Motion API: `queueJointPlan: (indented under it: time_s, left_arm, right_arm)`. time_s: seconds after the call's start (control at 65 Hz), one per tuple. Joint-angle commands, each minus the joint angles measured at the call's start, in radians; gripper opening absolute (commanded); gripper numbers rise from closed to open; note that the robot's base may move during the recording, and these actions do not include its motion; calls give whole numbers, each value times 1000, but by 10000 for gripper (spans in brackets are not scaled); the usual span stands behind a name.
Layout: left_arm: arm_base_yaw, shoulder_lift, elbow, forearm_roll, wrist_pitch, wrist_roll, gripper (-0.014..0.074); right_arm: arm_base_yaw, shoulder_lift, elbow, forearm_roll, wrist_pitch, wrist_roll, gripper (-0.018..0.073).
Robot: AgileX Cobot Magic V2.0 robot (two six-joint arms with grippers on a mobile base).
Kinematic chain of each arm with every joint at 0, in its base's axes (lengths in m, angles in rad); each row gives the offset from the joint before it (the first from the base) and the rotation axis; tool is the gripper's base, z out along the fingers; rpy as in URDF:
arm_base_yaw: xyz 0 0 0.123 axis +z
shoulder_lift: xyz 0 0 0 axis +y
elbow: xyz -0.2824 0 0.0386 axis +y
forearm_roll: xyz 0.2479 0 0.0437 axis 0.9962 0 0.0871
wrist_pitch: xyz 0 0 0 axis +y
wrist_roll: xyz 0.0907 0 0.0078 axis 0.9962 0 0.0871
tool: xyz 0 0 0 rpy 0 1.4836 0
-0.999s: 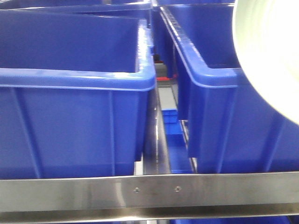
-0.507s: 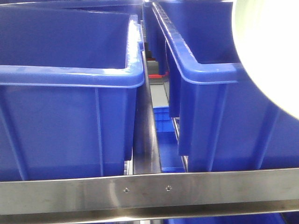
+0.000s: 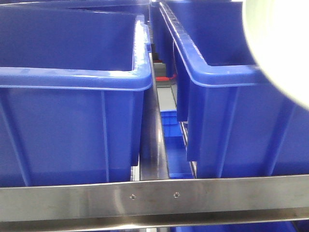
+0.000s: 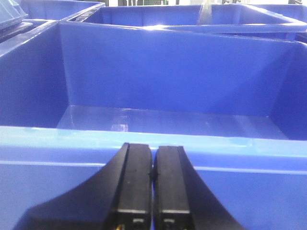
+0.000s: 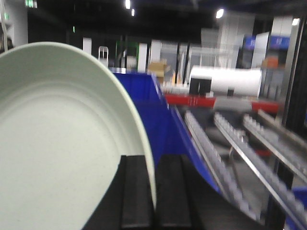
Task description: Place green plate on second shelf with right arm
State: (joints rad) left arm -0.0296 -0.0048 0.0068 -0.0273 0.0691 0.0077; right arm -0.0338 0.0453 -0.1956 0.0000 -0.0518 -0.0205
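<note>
Two deep, straight-walled plastic bins of saturated blue fill the front view side by side: the left blue bin (image 3: 72,121) and the right blue bin (image 3: 227,135), standing apart with a narrow gap between them. A brushed stainless-steel shelf rail (image 3: 63,200) runs across the bottom of that view in front of both bins.

The round, shallow, pale sage-green matte plate (image 3: 285,43) shows as a blurred pale curve in the top right corner, close to the camera and overlapping the right blue bin's upper edge. In the right wrist view it stands nearly on edge, its hollow face turned to the left, and a blue bin wall and grey roller tracks lie beyond it. The right gripper (image 5: 154,201), with black flat fingers, is clamped on the plate's low rim and holds it up in the air.

The left wrist view looks over the near rim of an open blue tub (image 4: 168,76); whether it is one of the two bins cannot be told. The left gripper (image 4: 153,191) hangs just before that rim, its two black fingers pressed together with nothing between them.

Down in the gap sits a small blue crate (image 3: 170,121), with a red strip (image 3: 164,77) farther back
</note>
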Motion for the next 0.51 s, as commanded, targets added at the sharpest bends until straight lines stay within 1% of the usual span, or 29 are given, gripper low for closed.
queueJointPlan:
  time_s: [0.0,0.123,0.231,0.292,0.415,0.492]
  left_arm:
    - [-8,-16,42,-8,-81,-8,130]
    - [-8,-16,42,-8,-81,-8,130]
    - [-8,-16,42,-8,-81,-8,130]
    - [-8,-16,42,-8,-81,-8,130]
    - [-8,-16,42,-8,-81,-8,130]
    - [-8,-16,42,-8,-81,-8,130]
  right_arm:
    - [-6,14,-60,8,-197,-2,57]
    - [-6,45,-114,78,-187,-2,57]
    - [-6,148,-159,97,-194,-2,57]
    - [-6,250,-192,97,-212,-2,57]
    - [-6,461,-261,96,-308,-4,57]
    - [-6,590,-297,96,-415,-15,57]
